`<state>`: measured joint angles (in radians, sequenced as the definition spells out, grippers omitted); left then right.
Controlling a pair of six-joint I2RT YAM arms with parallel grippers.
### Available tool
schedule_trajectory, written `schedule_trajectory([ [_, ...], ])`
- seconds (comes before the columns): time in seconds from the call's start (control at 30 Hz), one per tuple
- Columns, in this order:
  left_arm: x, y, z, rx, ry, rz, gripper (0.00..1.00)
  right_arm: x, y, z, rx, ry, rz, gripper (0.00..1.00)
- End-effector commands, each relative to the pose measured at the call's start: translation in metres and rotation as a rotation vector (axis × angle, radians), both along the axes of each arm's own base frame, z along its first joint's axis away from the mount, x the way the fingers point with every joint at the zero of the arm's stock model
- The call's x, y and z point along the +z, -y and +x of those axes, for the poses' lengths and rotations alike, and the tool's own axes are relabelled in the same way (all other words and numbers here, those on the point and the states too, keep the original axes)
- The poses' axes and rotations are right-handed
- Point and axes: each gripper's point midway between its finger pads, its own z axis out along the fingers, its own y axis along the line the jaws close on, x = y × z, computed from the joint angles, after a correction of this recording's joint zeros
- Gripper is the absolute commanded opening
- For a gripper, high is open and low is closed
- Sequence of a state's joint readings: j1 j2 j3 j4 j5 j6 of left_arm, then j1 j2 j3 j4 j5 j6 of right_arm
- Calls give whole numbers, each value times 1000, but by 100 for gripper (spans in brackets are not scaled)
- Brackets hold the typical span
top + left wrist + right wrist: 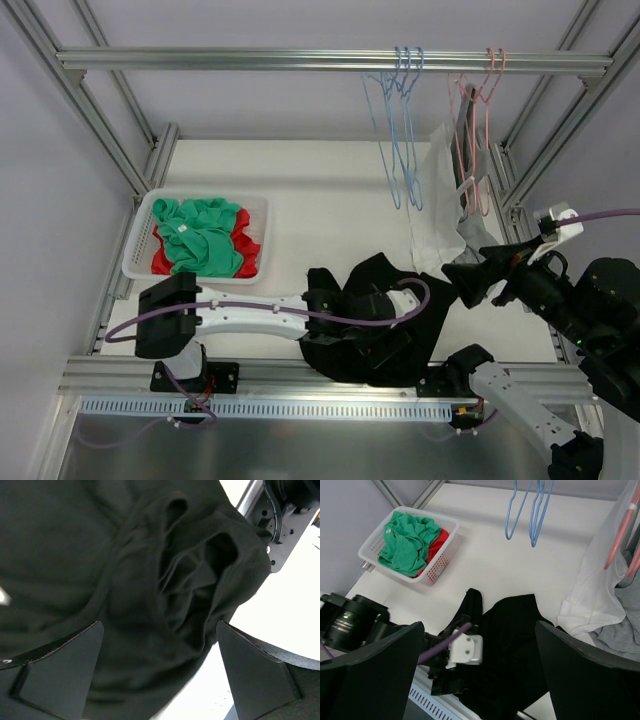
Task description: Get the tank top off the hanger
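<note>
The black tank top (365, 280) lies crumpled at the table's (320, 200) near edge beneath the wide-spread left gripper (160, 625), while the right gripper (479, 625), also wide and empty, hovers near the right edge.

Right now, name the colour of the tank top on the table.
Black tank top; clearest in right wrist view.

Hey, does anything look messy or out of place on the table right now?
Yes. The black garment lies crumpled in a heap at the near edge of the table, under the open left gripper, rather than folded or in the basket. Nothing looks spilled or damaged.
</note>
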<state>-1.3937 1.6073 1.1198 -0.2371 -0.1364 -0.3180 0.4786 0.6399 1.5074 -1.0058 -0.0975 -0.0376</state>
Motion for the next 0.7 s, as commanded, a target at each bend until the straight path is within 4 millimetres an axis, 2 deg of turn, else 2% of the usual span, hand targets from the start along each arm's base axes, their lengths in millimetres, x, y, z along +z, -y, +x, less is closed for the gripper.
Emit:
schedule_trajectory([
  [0.0,0,28,8,-96,100,16,99,-13,-7,-7,73,-35,-46,99],
  [0.03,-4,30,12,-105,125,36,99,-14,-6,-10,82,-33,-49,99],
  [0.07,-21,32,13,-114,127,79,99,-14,-6,-13,87,-33,-51,100],
  [0.1,-24,38,17,-116,138,85,99,-15,-4,-17,91,-20,-52,100],
  [0.13,-45,39,21,-124,153,140,99,-16,-4,-18,97,-16,-52,99],
  [0.23,-63,50,30,-113,172,182,99,-20,-6,-25,132,-9,-53,100],
  [0.27,-83,49,30,-116,157,220,99,-20,-7,-26,138,-6,-52,100],
  [0.3,-86,55,32,-110,152,218,99,-22,-7,-27,144,-7,-51,99],
  [0.33,-101,54,32,-102,137,244,99,-23,-7,-28,145,-3,-48,99],
  [0.4,-110,57,30,-94,103,245,99,-25,-8,-30,158,0,-46,99],
  [0.47,-124,51,26,-94,49,262,98,-26,-9,-34,172,12,-37,99],
  [0.5,-126,50,23,-84,20,259,70,-24,-10,-35,177,21,-32,99],
  [0.57,-132,38,23,-61,-13,274,32,-24,-10,-38,186,35,-27,100],
  [0.63,-123,32,26,-18,-28,256,0,-23,-9,-39,189,50,-20,99],
  [0.67,-123,22,31,9,-35,264,0,-23,-9,-40,187,55,-17,100],
])
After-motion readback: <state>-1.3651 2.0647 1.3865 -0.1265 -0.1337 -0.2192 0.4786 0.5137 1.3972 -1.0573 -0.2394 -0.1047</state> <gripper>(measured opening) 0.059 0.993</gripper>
